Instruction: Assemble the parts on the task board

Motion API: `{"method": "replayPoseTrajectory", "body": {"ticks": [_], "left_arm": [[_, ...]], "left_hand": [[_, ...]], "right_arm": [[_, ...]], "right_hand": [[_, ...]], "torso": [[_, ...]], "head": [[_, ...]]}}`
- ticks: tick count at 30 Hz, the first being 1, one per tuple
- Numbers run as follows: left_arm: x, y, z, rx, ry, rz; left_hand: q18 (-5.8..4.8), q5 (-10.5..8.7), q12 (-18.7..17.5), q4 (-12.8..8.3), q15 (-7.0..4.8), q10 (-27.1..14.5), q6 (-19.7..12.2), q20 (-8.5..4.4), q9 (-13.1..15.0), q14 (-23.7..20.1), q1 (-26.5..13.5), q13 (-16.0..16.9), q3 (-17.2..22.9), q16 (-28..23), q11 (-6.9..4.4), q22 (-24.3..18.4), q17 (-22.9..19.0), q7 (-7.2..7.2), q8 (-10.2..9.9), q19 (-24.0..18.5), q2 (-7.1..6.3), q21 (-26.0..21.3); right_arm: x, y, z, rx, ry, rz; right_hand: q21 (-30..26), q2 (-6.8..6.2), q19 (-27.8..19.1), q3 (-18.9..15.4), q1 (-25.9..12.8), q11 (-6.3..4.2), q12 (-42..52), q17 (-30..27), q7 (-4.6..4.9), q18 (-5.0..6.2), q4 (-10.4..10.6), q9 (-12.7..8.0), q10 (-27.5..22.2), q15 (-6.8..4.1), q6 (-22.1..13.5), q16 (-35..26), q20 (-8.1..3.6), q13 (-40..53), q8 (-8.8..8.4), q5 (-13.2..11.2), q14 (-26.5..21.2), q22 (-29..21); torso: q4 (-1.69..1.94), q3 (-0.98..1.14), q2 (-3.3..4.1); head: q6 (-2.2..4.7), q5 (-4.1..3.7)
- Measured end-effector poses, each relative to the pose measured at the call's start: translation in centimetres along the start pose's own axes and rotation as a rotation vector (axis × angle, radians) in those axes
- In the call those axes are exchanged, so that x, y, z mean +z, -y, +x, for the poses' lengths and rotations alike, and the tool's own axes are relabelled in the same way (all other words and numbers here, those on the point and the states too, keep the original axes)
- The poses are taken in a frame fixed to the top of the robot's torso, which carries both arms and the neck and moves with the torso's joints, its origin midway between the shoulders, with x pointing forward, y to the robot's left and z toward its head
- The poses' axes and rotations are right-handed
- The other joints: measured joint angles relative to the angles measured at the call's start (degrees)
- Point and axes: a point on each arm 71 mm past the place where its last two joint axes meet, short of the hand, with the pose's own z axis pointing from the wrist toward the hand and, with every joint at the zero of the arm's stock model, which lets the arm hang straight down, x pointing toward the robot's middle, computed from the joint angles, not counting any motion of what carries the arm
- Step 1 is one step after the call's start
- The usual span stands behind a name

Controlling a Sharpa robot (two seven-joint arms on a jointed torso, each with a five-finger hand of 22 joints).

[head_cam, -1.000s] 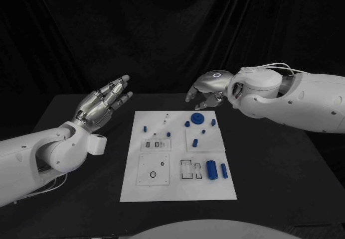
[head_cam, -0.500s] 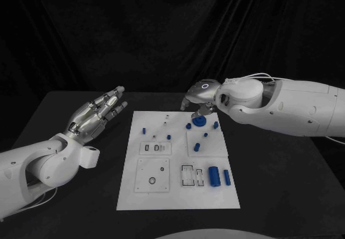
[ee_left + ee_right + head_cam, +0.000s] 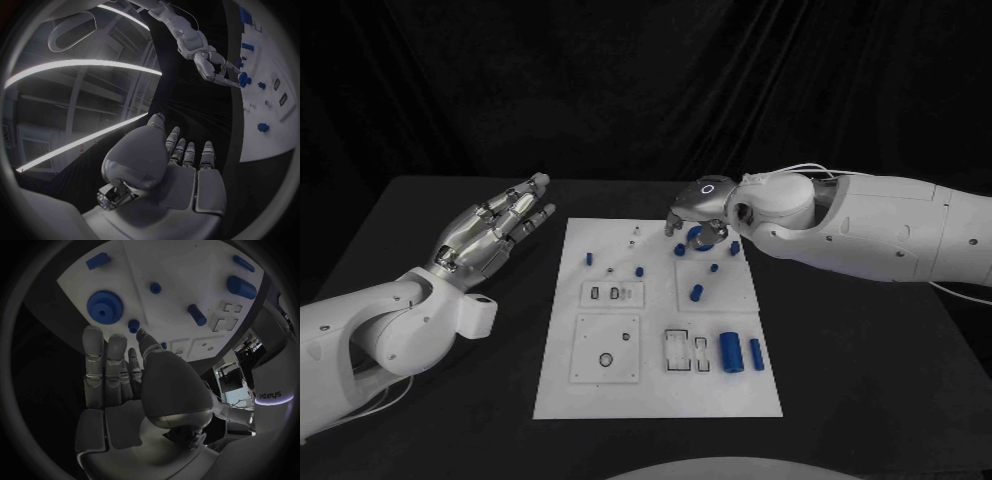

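The white task board [image 3: 653, 385] lies in the middle of the black table. A blue gear [image 3: 700, 238] sits near its far edge, with small blue pegs [image 3: 639, 270] around it. My right hand [image 3: 695, 220] hovers just above the gear with its fingers pointing down and holds nothing. In the right wrist view its fingers [image 3: 105, 357] are stretched out, their tips close to the gear [image 3: 104, 304] and a small peg [image 3: 133, 326]. My left hand [image 3: 495, 228] is raised to the left of the board, flat and spread, with nothing in it.
A large blue cylinder [image 3: 730, 350] and a slim one [image 3: 756, 353] lie at the board's near right, beside rectangular slots [image 3: 675, 349]. A mid-size cylinder [image 3: 695, 293] lies further up. Bare black table surrounds the board on every side.
My right hand has come down and in toward the board, from above the far edge to just over the blue gear. The left hand stays raised and spread.
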Motion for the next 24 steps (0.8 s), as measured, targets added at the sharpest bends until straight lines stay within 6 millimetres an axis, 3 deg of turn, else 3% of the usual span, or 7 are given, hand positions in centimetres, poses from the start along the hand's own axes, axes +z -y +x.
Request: {"method": "replayPoseTrajectory", "body": {"ticks": [9, 14, 17, 24], "left_arm": [[0.0, 0.0, -0.1, -0.006, -0.010, 0.000], [0.0, 0.0, -0.1, -0.009, -0.014, -0.001], [-0.1, 0.0, -0.1, -0.010, -0.016, -0.002], [-0.1, 0.0, -0.2, -0.014, -0.021, -0.007]], "left_hand": [[0.00, 0.27, 0.00, 0.01, 0.13, -0.20, 0.21, 0.17, 0.00, -0.13, 0.30, 0.00, 0.31, 0.00, 0.20, 0.00, 0.01, 0.21, 0.00, -0.17, -0.30, 0.00], [0.00, 0.66, 0.00, -0.15, 0.42, -0.21, 0.84, 0.23, 0.11, 0.00, 0.83, 0.00, 0.47, 0.00, 0.20, 0.01, 0.02, 0.27, 0.00, -0.18, -0.39, 0.00], [0.00, 0.94, 0.22, -0.15, 0.42, 0.01, 1.67, 0.41, 0.21, 0.00, 1.35, 0.00, 0.47, 0.00, 0.41, 0.01, 0.02, 0.43, 0.00, 0.00, -0.45, 0.00], [-0.01, 1.37, 0.22, -0.15, 0.42, -0.20, 2.56, 0.61, 0.30, 0.00, 1.58, 0.00, 0.79, 0.00, 0.62, 0.01, 0.03, 0.51, 0.30, -0.21, -0.68, 0.00]], "right_arm": [[0.1, 0.0, 0.7, 0.003, -0.010, -0.004], [0.3, 0.2, 1.0, 0.005, -0.015, -0.002], [0.4, 0.3, 1.4, 0.006, -0.016, -0.003], [0.8, 0.3, 2.3, 0.015, -0.006, -0.017]], "right_hand": [[0.29, -0.16, 0.19, 0.33, -0.16, -0.35, 0.00, 0.16, 0.03, 0.01, -0.01, 0.25, 0.58, 0.00, 0.41, 0.00, 0.19, 0.00, 0.00, 0.31, 0.00, 0.64], [0.67, -0.15, 0.06, 1.19, -0.16, -0.58, 0.00, 0.16, 0.04, 0.02, -0.24, 0.62, 1.22, 0.00, 0.84, 0.00, 0.06, -0.01, 0.00, 3.37, 0.00, 1.43], [1.20, -0.38, -0.13, 2.47, -0.38, -0.67, 0.00, 0.39, 0.18, 0.02, -0.42, 1.05, 1.76, -0.21, 1.85, 0.25, -0.11, -0.01, 0.02, 6.89, 0.20, 2.26], [1.80, -1.15, -0.75, 4.88, -0.56, -1.10, 0.00, 0.43, 0.42, 0.02, -0.20, 2.01, 3.84, -0.21, 3.48, 0.25, -0.33, 0.00, 0.62, 9.06, 0.20, 3.22]], "torso": [[0.08, -0.10, -0.14], [-0.10, -0.13, -0.32], [-0.19, -0.15, -0.37], [-0.25, -0.19, -0.63]], "head": [[-0.36, 0.02], [-0.63, -0.10], [-0.63, -0.10], [-0.92, 0.36]]}}
